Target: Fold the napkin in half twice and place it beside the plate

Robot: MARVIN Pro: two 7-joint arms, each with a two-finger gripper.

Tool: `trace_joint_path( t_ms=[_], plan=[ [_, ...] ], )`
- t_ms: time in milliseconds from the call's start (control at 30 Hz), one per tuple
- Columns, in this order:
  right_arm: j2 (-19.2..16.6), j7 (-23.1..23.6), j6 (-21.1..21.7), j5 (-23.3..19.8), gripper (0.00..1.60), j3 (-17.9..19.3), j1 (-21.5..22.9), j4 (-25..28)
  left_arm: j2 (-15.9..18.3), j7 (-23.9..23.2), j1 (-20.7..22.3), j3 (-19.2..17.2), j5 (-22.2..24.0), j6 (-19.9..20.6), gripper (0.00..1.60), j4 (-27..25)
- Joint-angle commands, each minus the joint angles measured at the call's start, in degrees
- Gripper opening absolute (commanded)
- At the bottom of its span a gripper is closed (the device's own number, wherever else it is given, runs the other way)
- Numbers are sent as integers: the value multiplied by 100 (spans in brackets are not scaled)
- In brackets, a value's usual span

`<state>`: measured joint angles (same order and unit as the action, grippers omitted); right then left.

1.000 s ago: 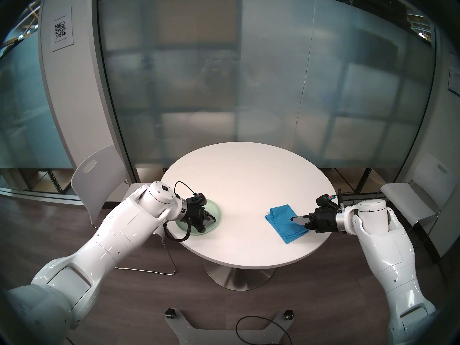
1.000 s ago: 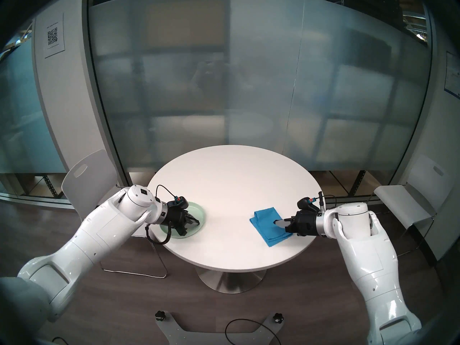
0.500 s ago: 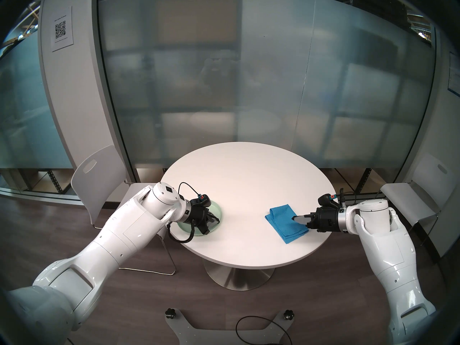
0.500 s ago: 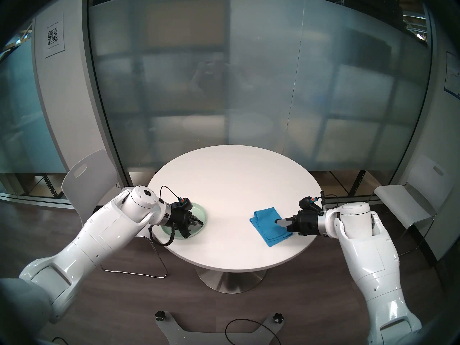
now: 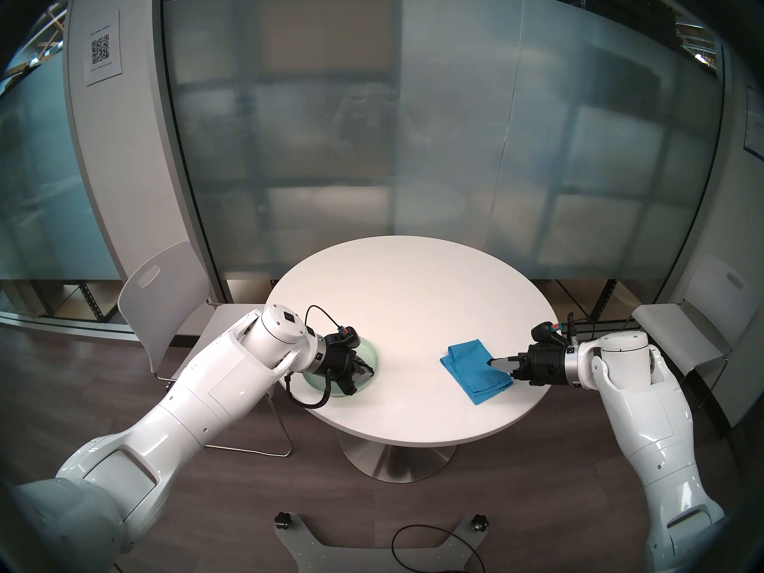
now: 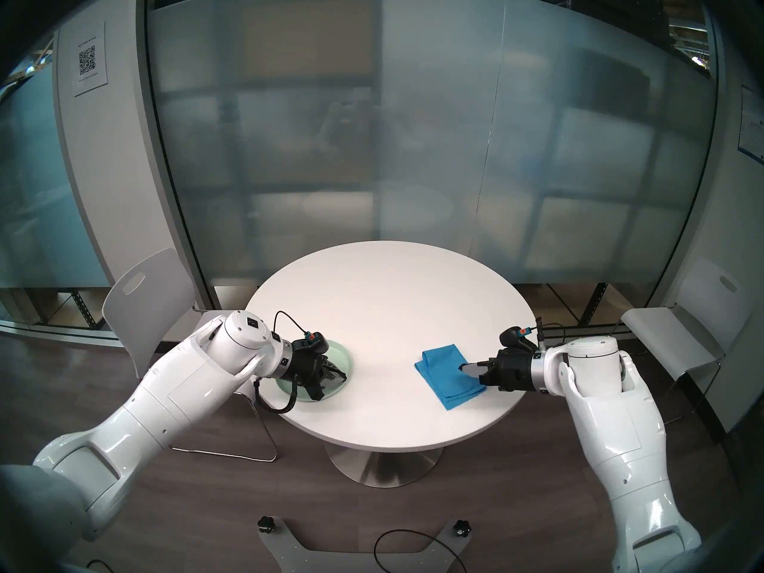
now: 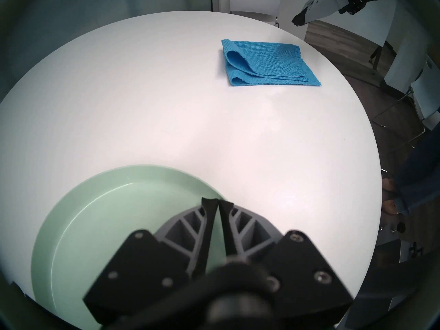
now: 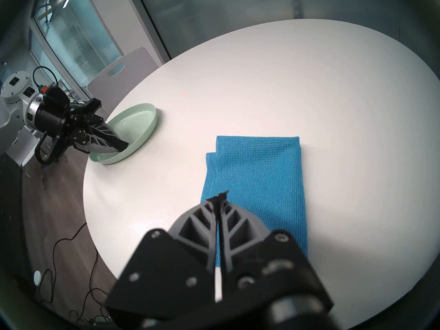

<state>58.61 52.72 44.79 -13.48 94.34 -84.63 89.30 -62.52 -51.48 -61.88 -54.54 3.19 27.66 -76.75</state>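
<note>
Since the earlier frames your left gripper [image 5: 364, 369] and the plate [image 5: 372, 350] have moved together away from the left edge of the desk [image 5: 405, 295], toward its middle; the right arm and the napkin [image 5: 471, 369] keep their places. You see one plate, pale green, near the left edge, and one blue napkin, folded into a rectangle, near the right edge, well apart from the plate. Your left fingers [image 7: 209, 208] are nearly closed and their tips sit at the inner side of the plate's rim; you cannot tell if they really hold it. Your right gripper [image 8: 221, 198] hangs over the near part of the napkin with its fingers [image 8: 214, 203] pressed together and nothing between them. Nothing lies on the desk between plate and napkin. Around the desk you can count two white chairs, one [image 5: 165, 295] behind the left arm and one [image 5: 678, 332] at the right. One black cable [image 5: 434, 547] lies on the floor in front.
</note>
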Motion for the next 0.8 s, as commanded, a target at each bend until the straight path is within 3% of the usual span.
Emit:
trace_joint_path(
  t_ms=[0, 767],
  plan=[
    [-4, 14, -27, -35, 36, 71, -4, 132, -25, -12, -54, 35, 10, 23, 61, -330],
    [-50, 50, 5, -59, 36, 417, -353, 406, -155, 3, -111, 300, -50, 106, 60, -512]
  ],
)
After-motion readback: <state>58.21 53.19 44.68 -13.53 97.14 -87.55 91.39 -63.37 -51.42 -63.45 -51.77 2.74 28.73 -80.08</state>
